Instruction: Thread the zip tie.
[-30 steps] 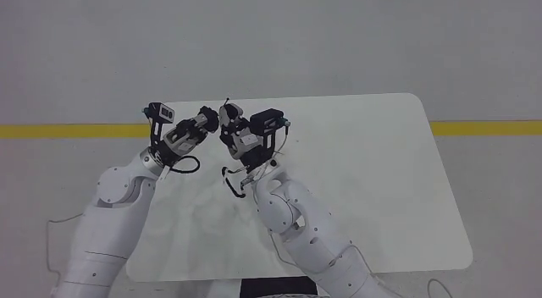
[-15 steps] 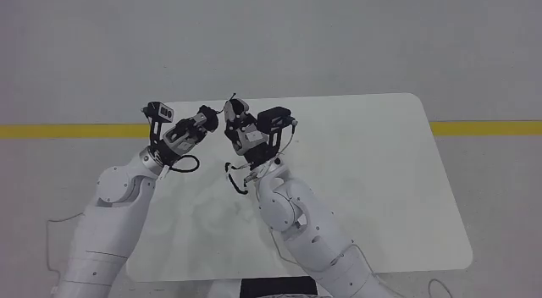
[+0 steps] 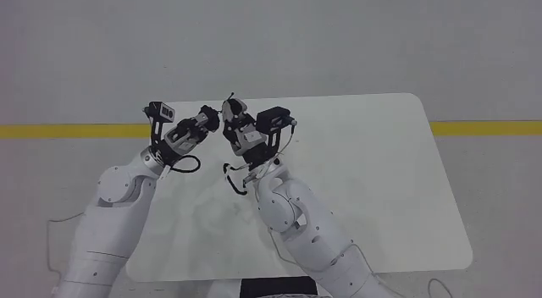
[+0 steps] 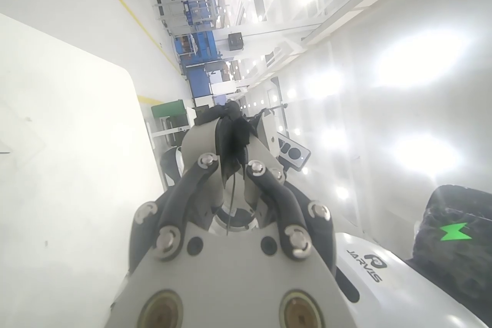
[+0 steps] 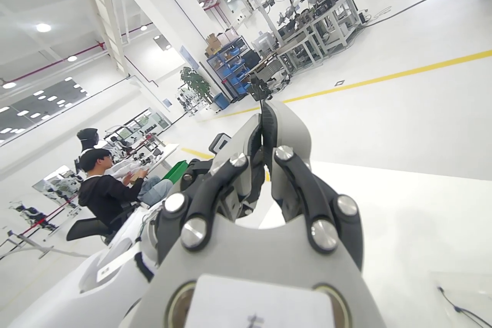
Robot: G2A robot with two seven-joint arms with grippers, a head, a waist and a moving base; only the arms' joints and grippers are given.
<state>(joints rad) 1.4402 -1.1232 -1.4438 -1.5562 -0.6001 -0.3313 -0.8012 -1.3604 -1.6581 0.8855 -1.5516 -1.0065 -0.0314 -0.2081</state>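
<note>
A thin black zip tie (image 3: pixel 229 98) is held above the far left part of the white table (image 3: pixel 364 171). My right gripper (image 3: pixel 232 115) is shut on it. In the right wrist view the zip tie (image 5: pixel 260 93) sticks out past the closed fingertips of the right gripper (image 5: pixel 265 111), with a small blocky end on top. My left gripper (image 3: pixel 210 118) sits right beside it, tips almost touching. In the left wrist view the left gripper (image 4: pixel 230 122) is shut, and a thin black strip of the zip tie (image 4: pixel 231 195) runs back between its fingers.
A thin black cable hangs from the right arm. The table's far edge (image 3: pixel 288 99) is just beyond the grippers. A wide bare stretch of the tabletop (image 3: pixel 389 205) lies to the right.
My right gripper has moved only slightly and is still beside the left gripper, carrying the zip tie's end with it. The left arm has stayed still.
</note>
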